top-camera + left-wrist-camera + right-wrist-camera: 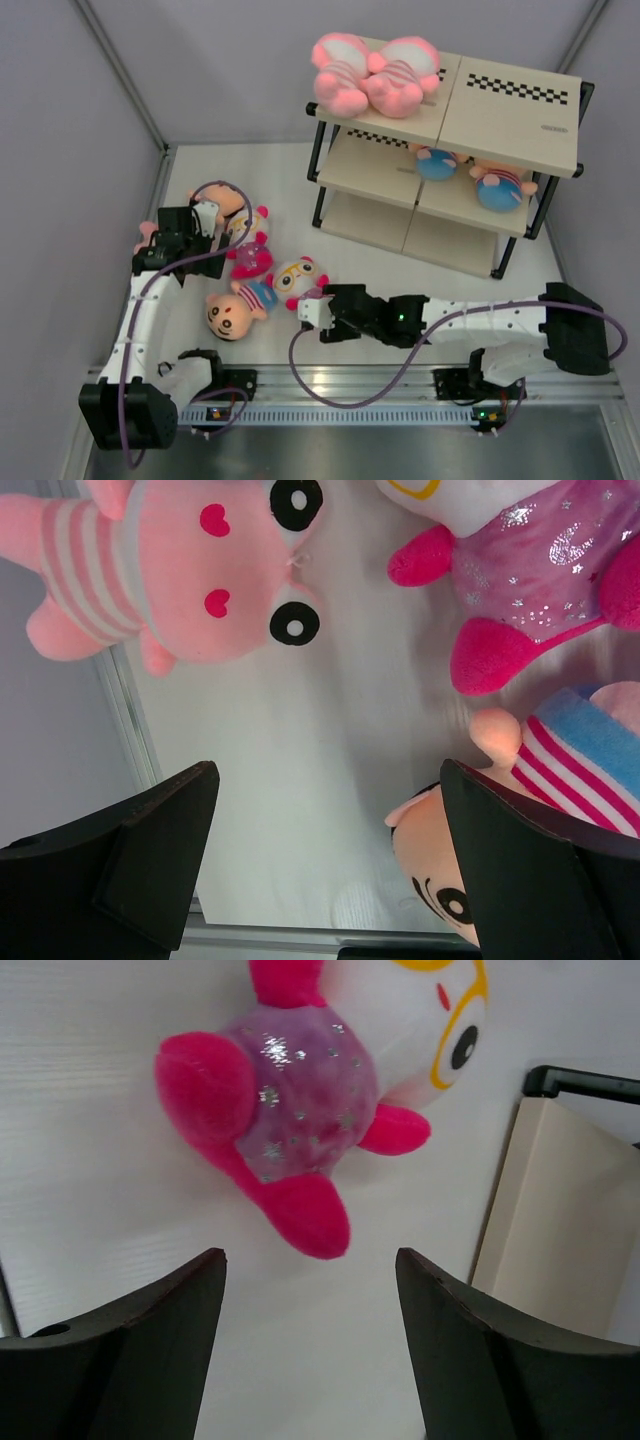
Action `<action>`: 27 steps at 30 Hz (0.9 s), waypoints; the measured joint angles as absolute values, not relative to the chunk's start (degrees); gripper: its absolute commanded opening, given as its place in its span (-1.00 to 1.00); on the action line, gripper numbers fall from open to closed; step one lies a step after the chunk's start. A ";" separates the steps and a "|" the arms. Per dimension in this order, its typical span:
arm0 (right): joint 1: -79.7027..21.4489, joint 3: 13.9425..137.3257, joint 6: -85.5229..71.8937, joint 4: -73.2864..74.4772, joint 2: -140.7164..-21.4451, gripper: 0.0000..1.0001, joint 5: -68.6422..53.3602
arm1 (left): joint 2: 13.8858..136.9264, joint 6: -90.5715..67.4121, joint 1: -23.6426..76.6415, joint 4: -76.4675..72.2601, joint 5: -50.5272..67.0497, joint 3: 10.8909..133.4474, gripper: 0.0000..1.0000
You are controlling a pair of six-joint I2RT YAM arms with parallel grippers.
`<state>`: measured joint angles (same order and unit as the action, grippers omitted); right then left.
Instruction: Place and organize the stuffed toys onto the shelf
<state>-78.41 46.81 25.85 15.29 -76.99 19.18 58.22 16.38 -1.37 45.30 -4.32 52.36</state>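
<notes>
Pink toys [345, 80] atop shelf [510, 115], magenta toy [250, 260] on table [290, 180]

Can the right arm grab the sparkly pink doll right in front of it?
Probably yes. The right gripper is open, and the sparkly doll lies just ahead of it with nothing in between.
</notes>
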 measured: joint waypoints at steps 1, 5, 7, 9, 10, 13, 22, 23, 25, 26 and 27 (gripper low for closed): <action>-76.60 46.78 27.49 14.50 -76.99 0.40 18.31 | 58.22 16.38 -1.37 45.30 -4.32 52.18 0.97; -72.93 46.94 32.34 10.81 -78.26 0.41 12.88 | 58.24 16.40 -1.37 45.63 -4.29 51.75 0.97; -72.49 47.68 33.91 10.37 -81.03 0.40 10.61 | 58.28 16.40 -1.37 45.67 -4.27 51.75 0.97; -72.05 48.66 34.96 11.00 -85.30 0.40 7.77 | 58.30 16.40 -1.37 45.69 -4.14 51.75 0.97; -71.72 49.15 35.35 11.46 -87.57 0.40 6.24 | 58.30 16.40 -1.37 45.69 -4.10 51.75 0.97; -70.50 49.28 36.01 11.57 -91.59 0.37 5.04 | 58.57 16.40 -1.37 45.74 -3.90 51.75 0.97; -69.56 55.37 32.67 11.97 -95.26 -1.00 8.97 | 59.13 16.40 -1.37 45.91 -3.90 51.75 0.97; -69.56 55.99 31.88 12.40 -94.87 -1.00 9.28 | 59.13 16.40 -1.37 45.93 -3.90 51.75 0.97; -69.56 56.27 30.87 14.28 -92.92 -1.00 9.74 | 59.13 16.40 -1.37 45.93 -3.90 51.75 0.97; -69.56 56.27 30.48 15.64 -91.57 -1.00 10.00 | 59.13 16.40 -1.37 45.93 -3.90 51.75 0.97; -69.58 56.27 30.02 17.30 -89.62 -1.00 10.33 | 59.13 16.40 -1.37 45.93 -3.90 51.75 0.97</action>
<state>-69.58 56.27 30.02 17.30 -89.62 10.33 59.13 16.40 -1.37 45.93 -3.90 51.75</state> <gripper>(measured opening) 0.030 0.985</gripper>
